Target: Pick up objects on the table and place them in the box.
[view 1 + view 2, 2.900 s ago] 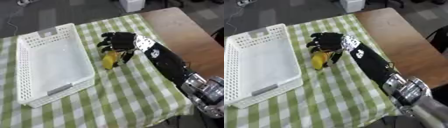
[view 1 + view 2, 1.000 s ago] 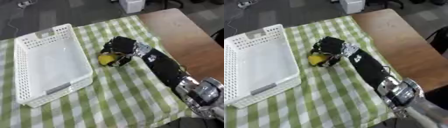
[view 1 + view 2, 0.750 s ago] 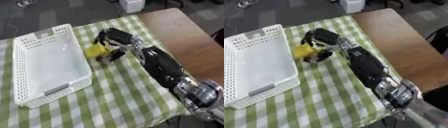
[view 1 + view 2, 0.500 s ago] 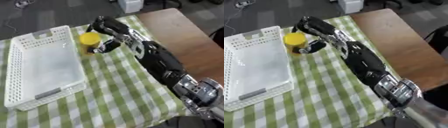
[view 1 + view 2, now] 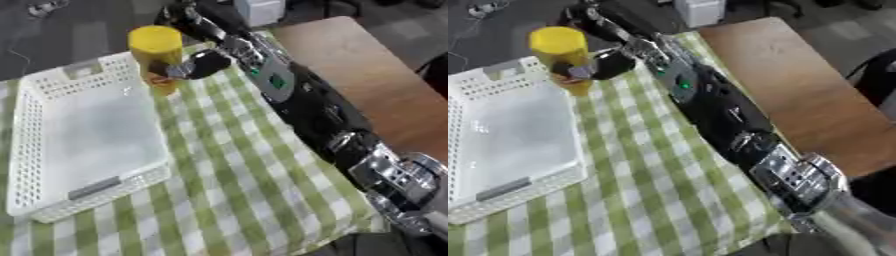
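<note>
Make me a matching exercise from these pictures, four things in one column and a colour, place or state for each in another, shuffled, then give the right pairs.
Things:
1. yellow object
2. white basket
3. right hand
4. checked cloth

Descriptions:
A. green and white, spread over the table
B. held up at the basket's far right corner
C. perforated walls, nothing inside
D. black, fingers curled round something

Pairs: 1-B, 2-C, 3-D, 4-A
</note>
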`<act>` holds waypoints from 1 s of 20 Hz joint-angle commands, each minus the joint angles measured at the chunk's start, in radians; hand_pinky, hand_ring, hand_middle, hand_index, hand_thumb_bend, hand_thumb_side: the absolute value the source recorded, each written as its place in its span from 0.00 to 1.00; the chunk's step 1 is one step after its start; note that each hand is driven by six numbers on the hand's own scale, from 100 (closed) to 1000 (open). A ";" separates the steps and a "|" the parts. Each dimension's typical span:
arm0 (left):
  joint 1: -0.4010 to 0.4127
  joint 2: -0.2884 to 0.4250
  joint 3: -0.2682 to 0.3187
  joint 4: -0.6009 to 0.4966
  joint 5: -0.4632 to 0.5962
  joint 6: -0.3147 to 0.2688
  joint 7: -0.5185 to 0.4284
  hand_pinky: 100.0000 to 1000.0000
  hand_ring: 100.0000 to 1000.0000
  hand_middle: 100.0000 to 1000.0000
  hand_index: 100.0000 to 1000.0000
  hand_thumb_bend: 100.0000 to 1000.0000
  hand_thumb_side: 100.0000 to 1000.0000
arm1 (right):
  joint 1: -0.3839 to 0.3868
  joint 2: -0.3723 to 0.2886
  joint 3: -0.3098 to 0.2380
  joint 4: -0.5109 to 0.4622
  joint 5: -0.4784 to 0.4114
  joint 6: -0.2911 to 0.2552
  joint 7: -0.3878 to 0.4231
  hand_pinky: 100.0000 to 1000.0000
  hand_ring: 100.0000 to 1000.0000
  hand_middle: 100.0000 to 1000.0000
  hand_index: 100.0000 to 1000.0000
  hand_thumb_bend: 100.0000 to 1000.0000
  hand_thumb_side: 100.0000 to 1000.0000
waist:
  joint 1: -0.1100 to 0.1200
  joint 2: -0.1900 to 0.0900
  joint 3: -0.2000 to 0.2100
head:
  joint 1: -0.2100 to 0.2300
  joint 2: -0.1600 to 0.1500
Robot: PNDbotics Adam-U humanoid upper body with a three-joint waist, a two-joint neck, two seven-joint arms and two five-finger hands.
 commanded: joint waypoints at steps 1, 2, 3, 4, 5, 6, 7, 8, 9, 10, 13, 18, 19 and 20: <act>-0.026 0.011 0.000 -0.015 0.017 -0.025 0.004 0.65 0.65 0.90 0.90 0.07 0.63 | -0.035 -0.009 0.009 -0.056 -0.070 -0.004 0.006 0.00 0.00 0.00 0.00 0.46 0.31 | -0.002 -0.016 0.006 | -0.017 -0.019; -0.032 0.010 0.000 -0.015 0.022 -0.030 0.006 0.65 0.65 0.90 0.90 0.08 0.63 | -0.037 -0.007 0.014 -0.064 -0.089 -0.007 0.009 0.00 0.00 0.00 0.00 0.46 0.31 | -0.003 -0.015 0.010 | -0.018 -0.020; -0.036 0.009 0.000 -0.015 0.026 -0.033 0.006 0.65 0.65 0.90 0.90 0.08 0.63 | -0.039 -0.007 0.018 -0.070 -0.104 -0.007 0.012 0.00 0.00 0.00 0.00 0.46 0.31 | -0.004 -0.015 0.013 | -0.018 -0.022; -0.042 0.008 -0.001 -0.015 0.030 -0.034 0.007 0.65 0.65 0.90 0.90 0.08 0.63 | -0.042 -0.006 0.021 -0.077 -0.117 -0.009 0.016 0.00 0.00 0.00 0.00 0.45 0.31 | -0.005 -0.015 0.017 | -0.018 -0.025; -0.046 0.007 0.000 -0.015 0.033 -0.035 0.008 0.65 0.65 0.90 0.90 0.08 0.63 | -0.044 -0.006 0.024 -0.082 -0.127 -0.009 0.020 0.00 0.00 0.00 0.00 0.45 0.31 | -0.006 -0.015 0.020 | -0.018 -0.026; -0.051 0.006 0.000 -0.015 0.036 -0.034 0.009 0.65 0.65 0.89 0.90 0.08 0.63 | -0.047 -0.005 0.028 -0.086 -0.137 -0.011 0.024 0.00 0.00 0.00 0.00 0.45 0.31 | -0.008 -0.015 0.024 | -0.017 -0.028; -0.055 0.005 0.000 -0.015 0.039 -0.034 0.010 0.65 0.65 0.89 0.90 0.08 0.63 | -0.049 -0.004 0.031 -0.089 -0.145 -0.012 0.029 0.00 0.00 0.00 0.00 0.45 0.31 | -0.009 -0.015 0.027 | -0.016 -0.030; -0.060 0.003 0.000 -0.015 0.042 -0.033 0.010 0.65 0.65 0.89 0.90 0.08 0.63 | -0.051 -0.002 0.035 -0.093 -0.154 -0.013 0.033 0.00 0.00 0.00 0.00 0.45 0.31 | -0.010 -0.015 0.031 | -0.014 -0.031; -0.065 0.002 0.000 -0.015 0.044 -0.032 0.011 0.65 0.65 0.89 0.90 0.08 0.63 | -0.053 0.000 0.038 -0.096 -0.162 -0.015 0.039 0.00 0.00 0.00 0.00 0.45 0.31 | -0.012 -0.014 0.035 | -0.012 -0.032; -0.070 0.001 -0.001 -0.015 0.047 -0.031 0.012 0.65 0.65 0.89 0.90 0.08 0.63 | -0.054 0.002 0.042 -0.097 -0.168 -0.017 0.045 0.00 0.00 0.00 0.00 0.45 0.31 | -0.013 -0.014 0.039 | -0.009 -0.034; -0.085 -0.003 -0.001 -0.015 0.055 -0.027 0.014 0.65 0.65 0.89 0.90 0.08 0.63 | -0.058 0.008 0.049 -0.098 -0.181 -0.022 0.061 0.00 0.00 0.00 0.00 0.45 0.31 | -0.016 -0.012 0.052 | -0.004 -0.037; -0.109 -0.010 -0.003 -0.015 0.066 -0.014 0.015 0.65 0.65 0.89 0.90 0.08 0.64 | -0.058 0.016 0.057 -0.091 -0.187 -0.035 0.077 0.00 0.00 0.00 0.00 0.46 0.32 | -0.024 -0.011 0.071 | 0.004 -0.042; -0.113 -0.011 -0.003 -0.015 0.067 -0.011 0.016 0.65 0.65 0.89 0.90 0.08 0.64 | -0.058 0.017 0.057 -0.088 -0.186 -0.040 0.079 0.00 0.00 0.00 0.00 0.48 0.33 | -0.025 -0.011 0.073 | 0.005 -0.043; -0.117 -0.013 -0.003 -0.015 0.069 -0.009 0.017 0.65 0.66 0.89 0.90 0.08 0.64 | -0.057 0.018 0.056 -0.084 -0.181 -0.047 0.079 0.00 0.00 0.00 0.00 0.50 0.34 | -0.026 -0.011 0.076 | 0.008 -0.044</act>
